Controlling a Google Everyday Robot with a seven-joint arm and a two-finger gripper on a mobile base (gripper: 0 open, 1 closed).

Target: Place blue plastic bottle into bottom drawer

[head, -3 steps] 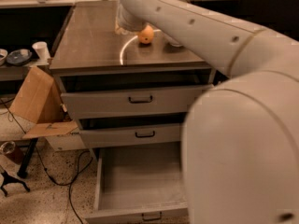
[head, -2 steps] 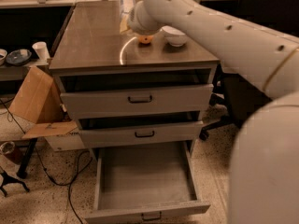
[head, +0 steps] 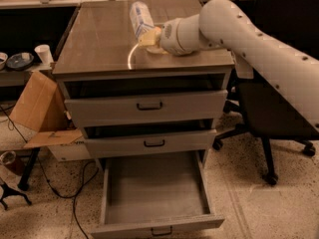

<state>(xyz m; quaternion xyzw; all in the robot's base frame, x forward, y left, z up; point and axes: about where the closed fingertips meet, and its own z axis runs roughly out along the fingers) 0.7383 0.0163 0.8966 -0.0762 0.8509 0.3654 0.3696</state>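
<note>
The blue plastic bottle [head: 141, 17], pale and translucent with a printed label, is held tilted in my gripper above the cabinet top [head: 99, 44]. My gripper [head: 150, 37] is right at the bottle's lower end, reaching in from the right on the white arm [head: 239, 34]. The bottom drawer [head: 155, 190] is pulled wide open below, and its plain grey inside holds nothing. The two shallower drawers above it, the upper [head: 144, 106] and the middle [head: 152, 143], are each slightly ajar.
A black office chair [head: 269, 108] stands right of the cabinet. A cardboard box [head: 40, 108] leans at the left, with cables on the floor. A white cup [head: 42, 54] and a dish sit on a low shelf at the left. A workbench runs behind.
The arm has drawn back to the right, uncovering the cabinet front and the bottle. The orange and the bowl seen earlier on the top are now hidden behind the gripper and arm.
</note>
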